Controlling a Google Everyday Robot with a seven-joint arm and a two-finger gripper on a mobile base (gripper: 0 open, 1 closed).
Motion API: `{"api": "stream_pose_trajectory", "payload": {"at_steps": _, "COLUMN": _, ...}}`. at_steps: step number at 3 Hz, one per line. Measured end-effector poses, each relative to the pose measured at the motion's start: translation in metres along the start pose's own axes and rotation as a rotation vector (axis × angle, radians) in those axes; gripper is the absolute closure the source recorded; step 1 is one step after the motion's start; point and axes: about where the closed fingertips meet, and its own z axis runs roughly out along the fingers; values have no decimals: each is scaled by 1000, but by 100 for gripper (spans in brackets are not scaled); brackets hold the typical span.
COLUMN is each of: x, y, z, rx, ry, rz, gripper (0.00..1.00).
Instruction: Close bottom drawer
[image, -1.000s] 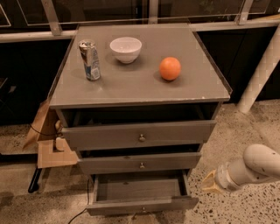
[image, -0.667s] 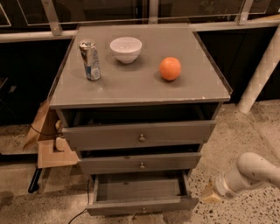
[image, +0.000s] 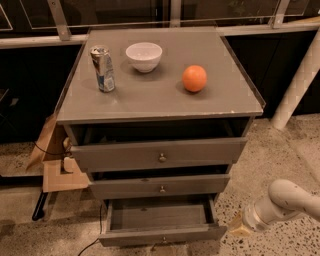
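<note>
Bottom drawer (image: 150, 234) is standing pulled out at the foot of the cabinet (image: 150, 97), its slim front jutting toward the camera well ahead of the middle drawer (image: 125, 187) above it. The inside is showing bare. The front is running side to side across the camera view, so the way shut is lying straight back, into the cabinet.

The gripper (image: 239, 226) is hovering low over the floor just beside the front's right-hand end as the camera sees it; whether it is touching the wood cannot be told. The drawer is lying to the picture-left of it, with the knob (image: 164, 240) farther along, near the panel's middle. Whether the gripper is open or shut cannot be told either. The arm (image: 287, 200) is reaching in from the picture's right edge.

Against the frame a second ago, the gripper is sitting lower, having sunk to the level of the front panel, and the arm has come down with it. The drawer is sitting out just as far. A push is likely calling for the gripper to come round in front of the panel first.
</note>
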Motion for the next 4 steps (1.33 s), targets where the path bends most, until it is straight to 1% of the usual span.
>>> {"api": "stream_pose_trajectory", "payload": {"at_steps": 1, "x": 16, "y": -9, "z": 32, "rx": 0, "ry": -10, "rz": -28, "gripper": 100}}
{"api": "stream_pose_trajectory", "payload": {"at_steps": 2, "x": 35, "y": -13, "z": 71, "rx": -19, "ry": -31, "rz": -35, "gripper": 100}}
{"api": "stream_pose_trajectory", "payload": {"at_steps": 3, "x": 49, "y": -13, "z": 106, "rx": -47, "ry": -52, "rz": -33, "gripper": 100}}
{"api": "stream_pose_trajectory", "payload": {"at_steps": 4, "x": 60, "y": -11, "z": 138, "rx": -69, "ry": -82, "rz": -48, "gripper": 100}}
